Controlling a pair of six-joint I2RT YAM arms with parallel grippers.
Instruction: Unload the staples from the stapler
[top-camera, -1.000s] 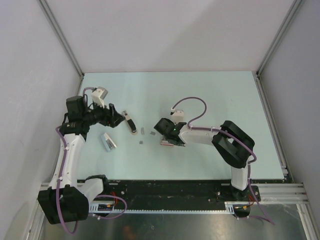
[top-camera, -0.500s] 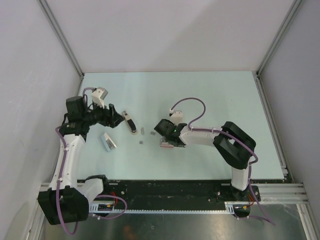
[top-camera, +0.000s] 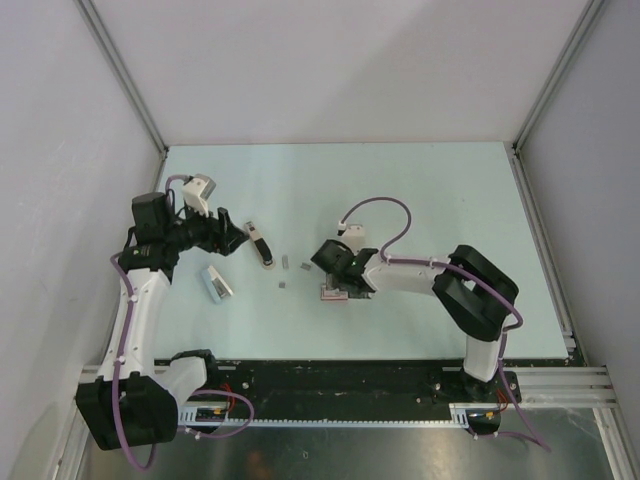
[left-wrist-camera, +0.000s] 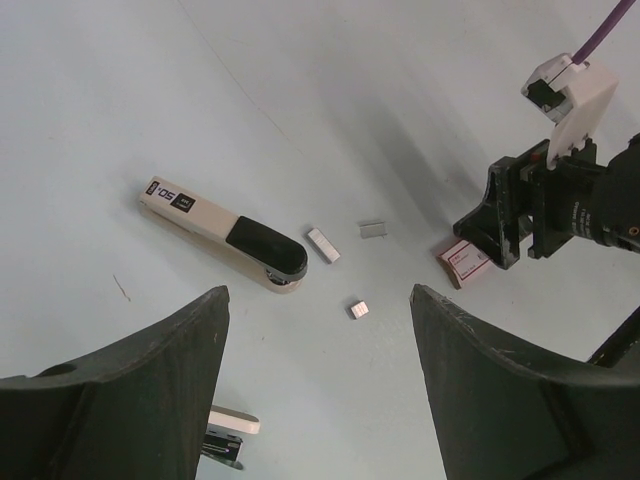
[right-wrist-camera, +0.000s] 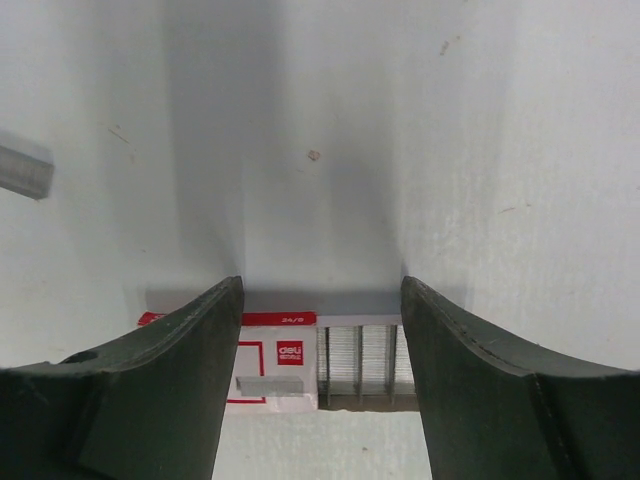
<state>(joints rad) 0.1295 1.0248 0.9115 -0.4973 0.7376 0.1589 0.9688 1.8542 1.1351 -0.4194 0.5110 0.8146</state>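
Stapler (left-wrist-camera: 215, 232), one, lies by three staples (left-wrist-camera: 323, 245); left gripper (left-wrist-camera: 318, 295) and right gripper (right-wrist-camera: 320, 285) both spread apart.

We count one slim cream-bodied stapler (left-wrist-camera: 220, 235) with a black cap. Near it we count three small silvery-grey metal staple strips: the first (left-wrist-camera: 323, 245) just beside the stapler's black end, the second (left-wrist-camera: 372, 229) and the third (left-wrist-camera: 358, 309) a little apart. We count one flat pink-red cardboard staple box (left-wrist-camera: 465, 260). We count one pale grey-white oblong object (top-camera: 217, 283), its kind unclear to us. We count two black two-finger grippers, the left gripper (left-wrist-camera: 318, 300) and the right gripper (right-wrist-camera: 320, 285).
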